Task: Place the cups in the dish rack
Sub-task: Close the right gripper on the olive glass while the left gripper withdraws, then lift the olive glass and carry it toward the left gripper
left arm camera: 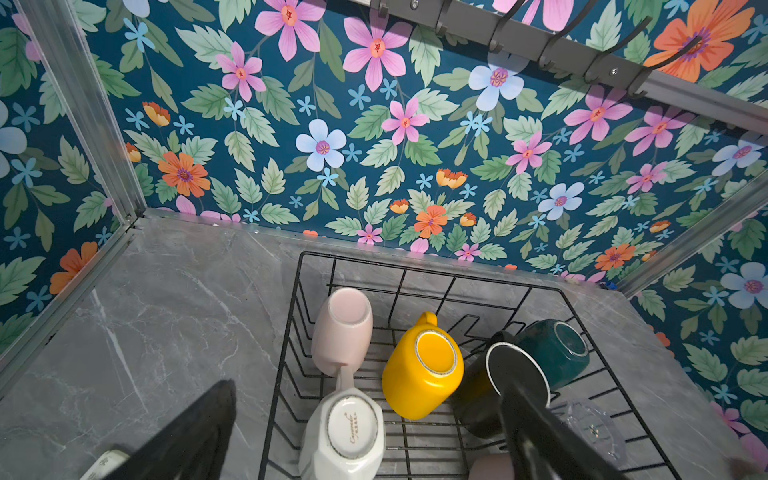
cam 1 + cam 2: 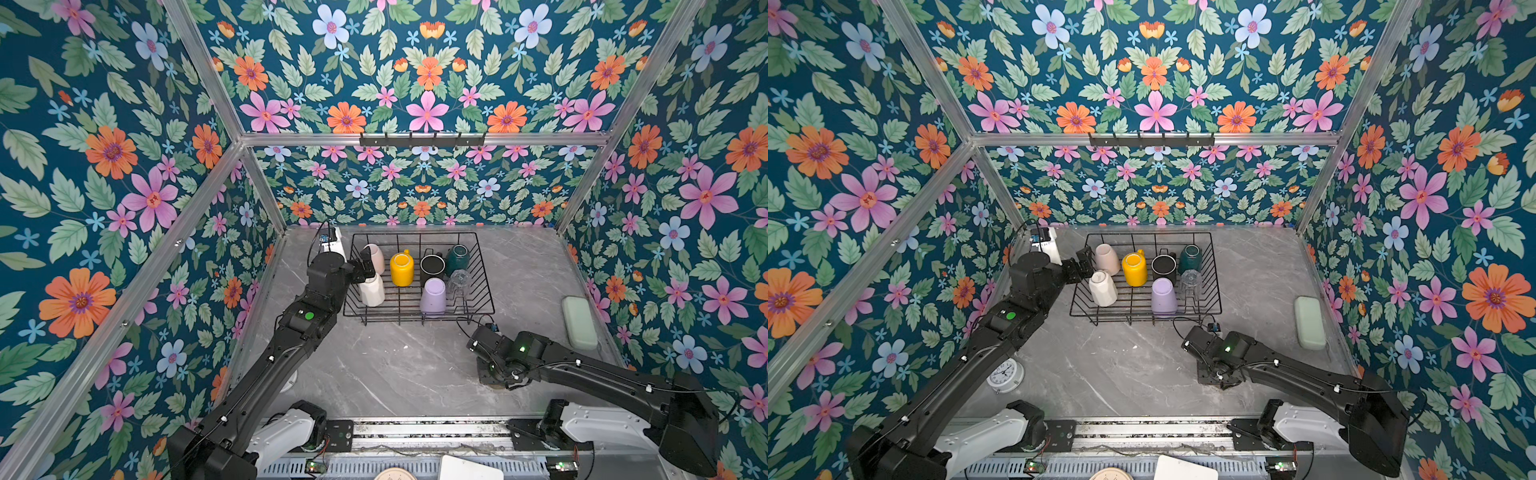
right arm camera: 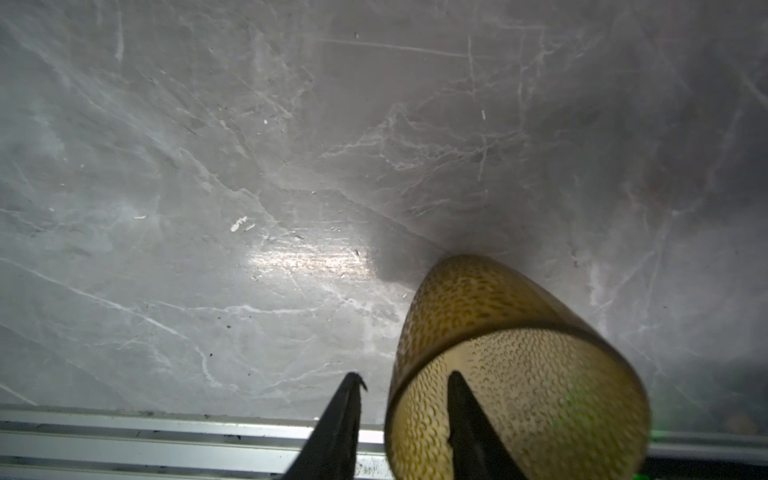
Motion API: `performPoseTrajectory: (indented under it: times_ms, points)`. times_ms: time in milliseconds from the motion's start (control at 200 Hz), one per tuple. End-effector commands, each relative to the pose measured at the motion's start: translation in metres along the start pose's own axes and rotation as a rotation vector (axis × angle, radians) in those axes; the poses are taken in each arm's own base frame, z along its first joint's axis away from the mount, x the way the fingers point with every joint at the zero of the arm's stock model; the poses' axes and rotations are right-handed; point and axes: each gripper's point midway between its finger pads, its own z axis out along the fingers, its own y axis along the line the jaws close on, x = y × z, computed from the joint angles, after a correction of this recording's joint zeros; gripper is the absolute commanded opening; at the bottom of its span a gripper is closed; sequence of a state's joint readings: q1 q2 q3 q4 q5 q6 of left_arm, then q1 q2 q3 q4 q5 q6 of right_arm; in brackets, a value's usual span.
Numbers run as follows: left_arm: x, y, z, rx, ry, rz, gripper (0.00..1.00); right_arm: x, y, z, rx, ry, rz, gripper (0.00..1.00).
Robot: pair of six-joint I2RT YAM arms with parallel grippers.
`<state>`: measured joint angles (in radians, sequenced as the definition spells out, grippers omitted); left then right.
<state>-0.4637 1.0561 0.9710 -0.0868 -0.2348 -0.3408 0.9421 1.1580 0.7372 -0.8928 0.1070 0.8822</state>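
A grey marbled table (image 2: 399, 374) is walled by floral paper. Seven cups are seen inverted in the dish rack (image 2: 484, 307); the amber glass (image 3: 498, 357), at five o'clock of it, is straddled at its rim by the right gripper (image 3: 405, 411), not visibly clamped. Rigid, slick, breakable, it is judged best pinched by the wall. The left gripper (image 2: 365, 268) is spread. Script under the white mug (image 1: 349, 432) is illegible.

Hidden almost wholly under the right arm (image 2: 582, 370) in both top views: amber-brown glass (image 3: 511, 374), rim cut off at the right wrist picture's edge. Half covered by a blurred finger (image 1: 540, 436): black mug (image 1: 490, 386), clear glass (image 1: 594, 428).
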Motion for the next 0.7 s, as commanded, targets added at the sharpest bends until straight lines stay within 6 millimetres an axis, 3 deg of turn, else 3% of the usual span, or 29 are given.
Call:
performPoseTrajectory:
  times_ms: [0,210,365,695]
  points:
    - [-0.004,0.002,0.0,-0.011,-0.017,-0.009,1.0,-0.002,0.001,0.003,0.006,-0.008,-0.001,0.27]
    - [-0.004,0.006,0.001,-0.028,-0.021,-0.018,1.0,-0.007,-0.002,0.0,0.036,-0.023,-0.025,0.16]
    - [-0.004,0.011,0.001,-0.049,-0.028,-0.031,1.0,-0.013,0.0,-0.008,0.028,-0.048,-0.037,0.0]
    - [-0.006,0.014,-0.001,-0.03,-0.041,-0.066,1.0,-0.039,0.004,-0.05,-0.045,-0.168,-0.029,0.0]
